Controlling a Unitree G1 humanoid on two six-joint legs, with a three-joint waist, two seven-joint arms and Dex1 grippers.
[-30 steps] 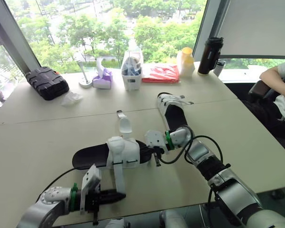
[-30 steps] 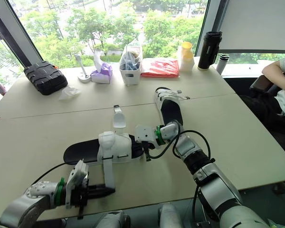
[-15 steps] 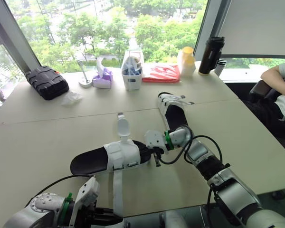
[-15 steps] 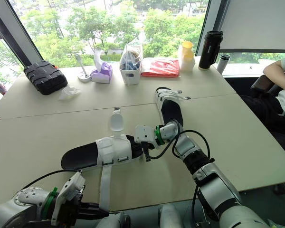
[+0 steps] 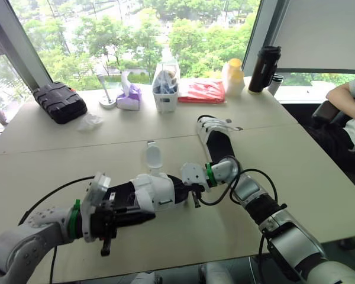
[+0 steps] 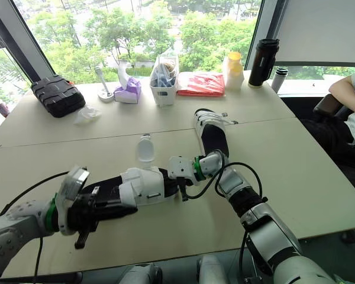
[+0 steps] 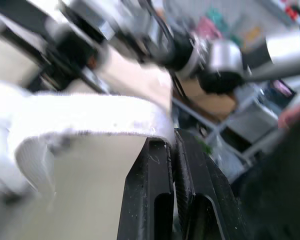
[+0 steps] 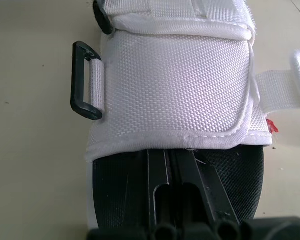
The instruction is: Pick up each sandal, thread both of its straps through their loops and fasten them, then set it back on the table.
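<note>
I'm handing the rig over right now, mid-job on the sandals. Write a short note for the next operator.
Grippers: the left gripper is shut on the white strap of the near sandal. The right gripper is shut, pressing on that sandal's black footbed.
Things: both sandals lie on the table, the far sandal beyond the right gripper.
Done: strap gripped.
Left: the black loop is empty, so thread the other strap and fasten both. I cannot tell whether the far sandal's straps are fastened.

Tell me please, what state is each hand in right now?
Left hand: closed on the white strap.
Right hand: closed, nothing between its fingers, tips over the sandal.
</note>
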